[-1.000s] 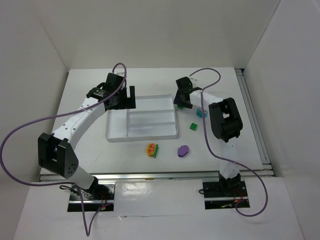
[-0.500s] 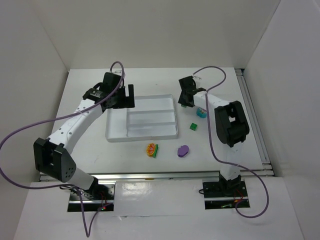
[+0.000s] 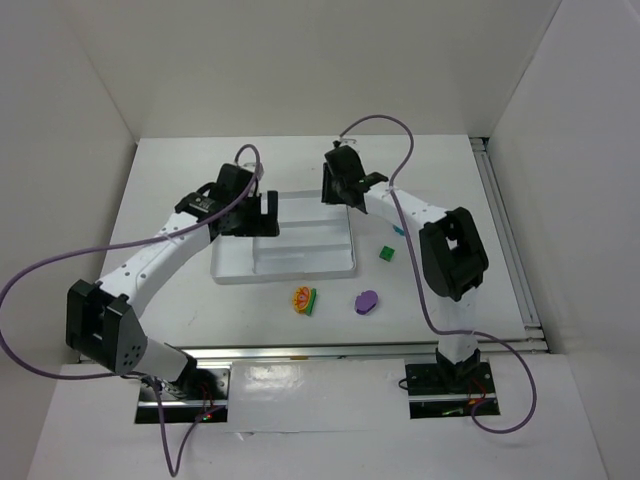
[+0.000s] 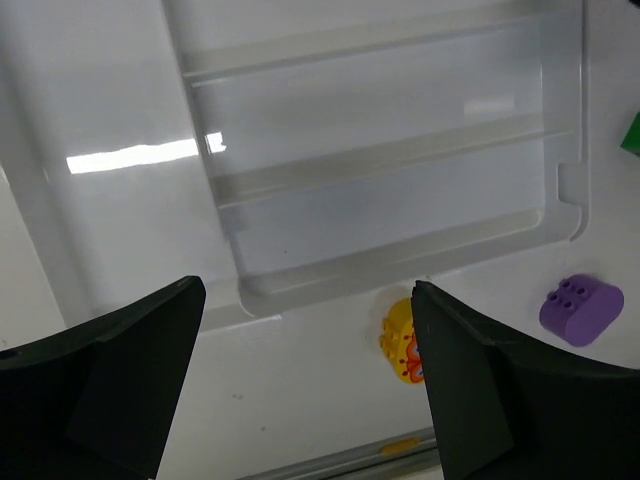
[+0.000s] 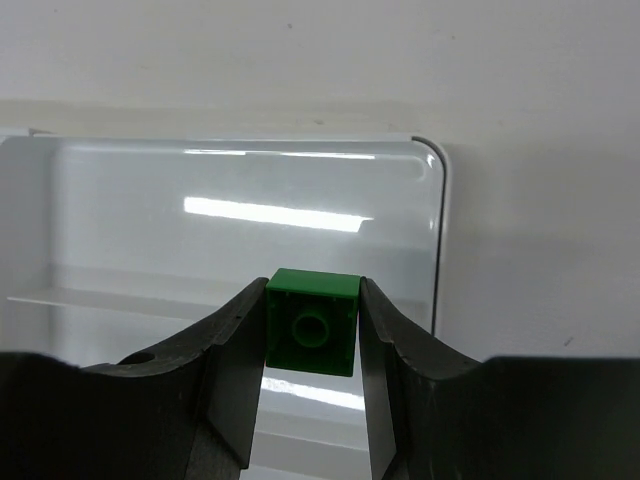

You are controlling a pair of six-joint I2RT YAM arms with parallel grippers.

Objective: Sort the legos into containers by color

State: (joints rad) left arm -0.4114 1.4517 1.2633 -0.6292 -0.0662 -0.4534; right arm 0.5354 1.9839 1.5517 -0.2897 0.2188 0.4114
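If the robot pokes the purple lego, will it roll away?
Probably not: the purple lego sits flat with its studs facing sideways, so it should slide rather than roll. It looks like hard plastic, likely stiff. Being tiny beside the tray, it is probably light.

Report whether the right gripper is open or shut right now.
Shut on a green cube: in the wrist view the right gripper has both fingers pressed against the cube's sides, above the white tray.

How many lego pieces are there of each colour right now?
Green: 2, held cube, loose cube
Purple: 1, purple oval
Orange-yellow: 1, orange-yellow piece
Cyan: 1, cyan piece, barely showing
Total: 5
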